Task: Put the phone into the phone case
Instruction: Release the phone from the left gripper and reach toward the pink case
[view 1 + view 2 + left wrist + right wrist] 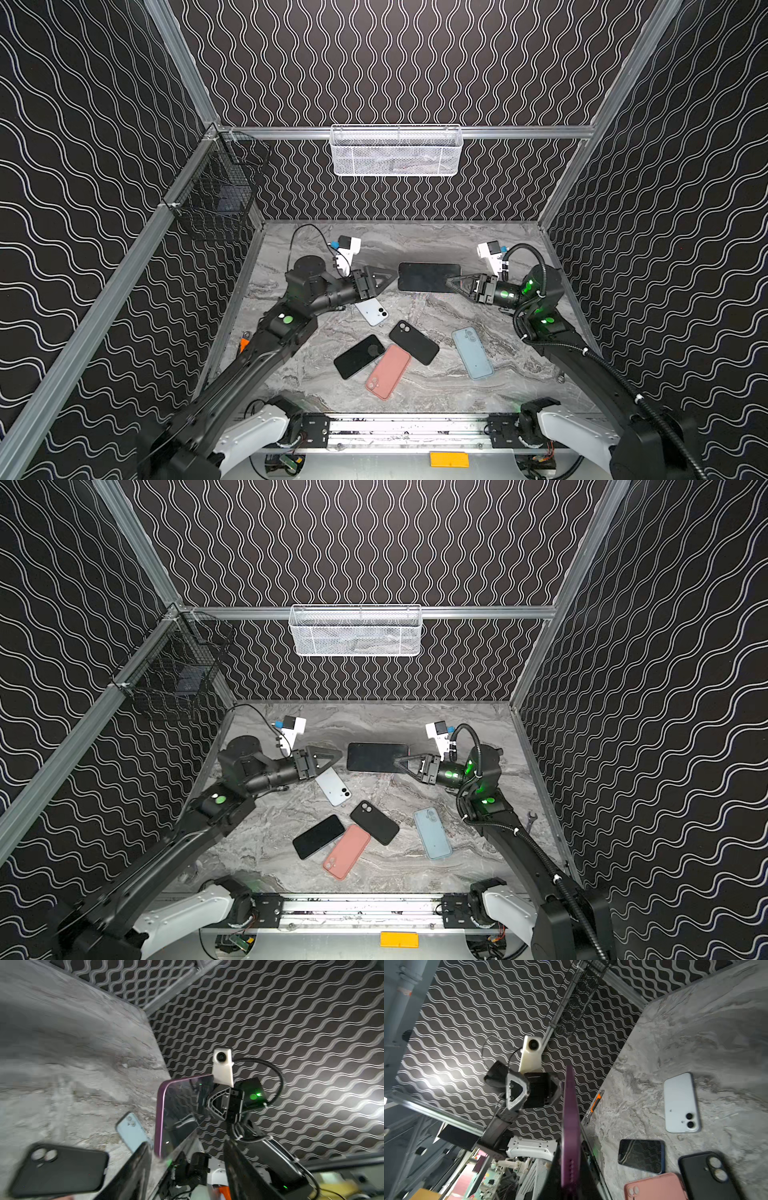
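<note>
Right tool is clenched on one short end of the purple phone, apparently held clear of the surface. Its long axis runs straight toward the left tool, which is released, just off the free end.

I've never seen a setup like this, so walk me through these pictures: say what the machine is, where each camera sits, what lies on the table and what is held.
This is a robot with two arms, each ending in a two-fingered gripper. Two pictures look down from one overhead camera pair; two come from wrist cameras. On the marble table lie a pale blue phone, back up, a dark phone, screen up, a black case, a pink case and a light blue case. The right gripper is clamped on one end of a purple-edged phone, held above the table. The left gripper is open near the other end, holding nothing.
</note>
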Controlling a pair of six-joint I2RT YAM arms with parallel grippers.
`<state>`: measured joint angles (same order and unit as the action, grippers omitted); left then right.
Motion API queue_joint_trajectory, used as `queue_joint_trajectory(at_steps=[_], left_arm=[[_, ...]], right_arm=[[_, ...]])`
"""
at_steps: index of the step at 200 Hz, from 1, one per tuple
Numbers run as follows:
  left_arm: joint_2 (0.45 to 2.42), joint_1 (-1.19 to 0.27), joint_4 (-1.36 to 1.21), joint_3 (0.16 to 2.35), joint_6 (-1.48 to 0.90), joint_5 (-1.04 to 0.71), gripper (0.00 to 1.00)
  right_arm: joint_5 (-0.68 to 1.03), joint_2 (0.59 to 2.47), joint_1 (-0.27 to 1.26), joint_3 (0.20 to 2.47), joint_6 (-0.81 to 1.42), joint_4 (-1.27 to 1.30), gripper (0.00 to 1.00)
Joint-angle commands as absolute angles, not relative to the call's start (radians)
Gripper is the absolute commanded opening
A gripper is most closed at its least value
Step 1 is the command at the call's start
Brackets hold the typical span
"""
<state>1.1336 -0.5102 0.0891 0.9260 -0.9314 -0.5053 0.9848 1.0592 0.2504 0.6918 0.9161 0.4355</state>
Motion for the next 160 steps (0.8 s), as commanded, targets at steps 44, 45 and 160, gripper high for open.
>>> queue_joint_trajectory(at_steps=[44,45,160], left_arm=[[1.014,-0.642,0.918,0.803,-0.986,-0.220,0.54],[1.012,-0.649,0.923,0.800,-0.990,-0.219,0.54],[1.341,-1.148,0.711,0.754,-1.689,-0.127,0.45]], right_arm=[[0.765,0.979,0.248,0.688,0.618,0.098,0.00],[0.762,0.977,0.248,0.687,0.616,0.095,0.00],[0.648,0.900,0.251,0.614,0.502,-0.039,0.00]])
